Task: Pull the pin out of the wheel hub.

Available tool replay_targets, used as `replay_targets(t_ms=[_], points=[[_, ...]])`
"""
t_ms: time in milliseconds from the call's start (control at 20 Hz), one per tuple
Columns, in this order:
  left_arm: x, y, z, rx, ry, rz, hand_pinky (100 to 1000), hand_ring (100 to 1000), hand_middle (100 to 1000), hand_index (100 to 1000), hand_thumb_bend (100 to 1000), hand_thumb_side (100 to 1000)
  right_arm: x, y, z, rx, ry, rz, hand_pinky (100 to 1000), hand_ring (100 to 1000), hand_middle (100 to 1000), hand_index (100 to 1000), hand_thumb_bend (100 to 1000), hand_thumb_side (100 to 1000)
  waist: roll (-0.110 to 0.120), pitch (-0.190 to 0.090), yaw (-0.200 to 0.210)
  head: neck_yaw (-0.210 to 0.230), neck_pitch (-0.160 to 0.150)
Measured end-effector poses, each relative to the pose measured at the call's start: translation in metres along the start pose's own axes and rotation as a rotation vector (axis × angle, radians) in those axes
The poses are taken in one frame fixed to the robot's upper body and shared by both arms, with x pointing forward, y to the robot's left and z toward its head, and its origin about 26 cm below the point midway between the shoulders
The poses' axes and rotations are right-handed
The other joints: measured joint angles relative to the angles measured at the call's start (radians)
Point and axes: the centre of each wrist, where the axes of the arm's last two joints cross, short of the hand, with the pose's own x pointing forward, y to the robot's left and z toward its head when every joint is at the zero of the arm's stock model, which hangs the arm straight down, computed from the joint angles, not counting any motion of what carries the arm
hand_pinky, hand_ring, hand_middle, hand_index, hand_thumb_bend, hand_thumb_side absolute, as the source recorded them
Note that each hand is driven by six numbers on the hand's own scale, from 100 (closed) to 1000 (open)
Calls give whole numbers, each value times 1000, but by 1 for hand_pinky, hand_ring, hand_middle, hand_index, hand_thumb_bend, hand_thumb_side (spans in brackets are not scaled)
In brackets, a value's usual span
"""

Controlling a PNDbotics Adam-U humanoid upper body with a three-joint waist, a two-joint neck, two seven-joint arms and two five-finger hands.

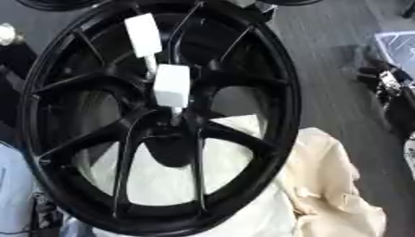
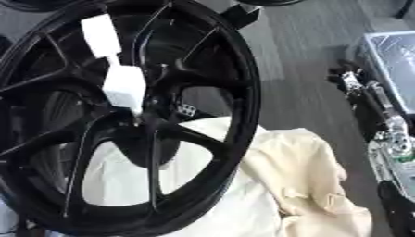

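A large black spoked wheel leans on a cream cloth and fills most of both views. Two white block-shaped pieces stand out from its middle. The lower white block sits on a thin pale pin that enters the hub just below it. The upper white block has a thin stem running down behind the lower one. Neither block is touched by a hand. Black and silver parts of my right arm, ending in my right hand, lie along the right edge, well apart from the wheel. My left hand does not show.
Grey floor stretches to the right of the wheel. A grey case stands at the upper right. A pale blue shape shows at the lower left edge. Part of another dark wheel shows at the top left.
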Motion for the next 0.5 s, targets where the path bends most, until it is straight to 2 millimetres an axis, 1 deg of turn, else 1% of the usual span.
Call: replay_targets(t_ms=[150, 250, 350, 400, 450, 500], points=[[-29, -13, 13, 61, 128, 49, 607, 500, 445, 265, 100, 100, 0, -4, 2, -26, -3, 1, 1000, 865, 793, 900, 100, 670, -4, 0, 13, -4, 0], [-41, -20, 20, 82, 193, 61, 608, 502, 448, 270, 100, 100, 0, -6, 2, -36, -5, -1, 1000, 865, 793, 899, 100, 669, -5, 0, 14, -5, 0], [-50, -26, 24, 92, 241, 67, 610, 504, 451, 277, 100, 100, 1, -6, 2, -39, -6, 0, 1000, 865, 793, 899, 100, 670, -8, 0, 14, -4, 0], [-53, -29, 25, 96, 260, 67, 620, 516, 467, 321, 100, 100, 1, -6, 2, -39, -7, 0, 1000, 865, 793, 899, 100, 670, -9, 0, 13, -4, 0], [-55, -31, 26, 98, 276, 64, 647, 547, 506, 416, 100, 100, 1, -6, 2, -39, -8, 0, 1000, 865, 793, 899, 100, 671, -9, 0, 12, -3, 0], [-57, -33, 26, 98, 291, 64, 691, 607, 578, 556, 100, 100, 1, -6, 2, -40, -8, 0, 1000, 865, 793, 899, 100, 671, -8, 0, 10, -3, 0]])
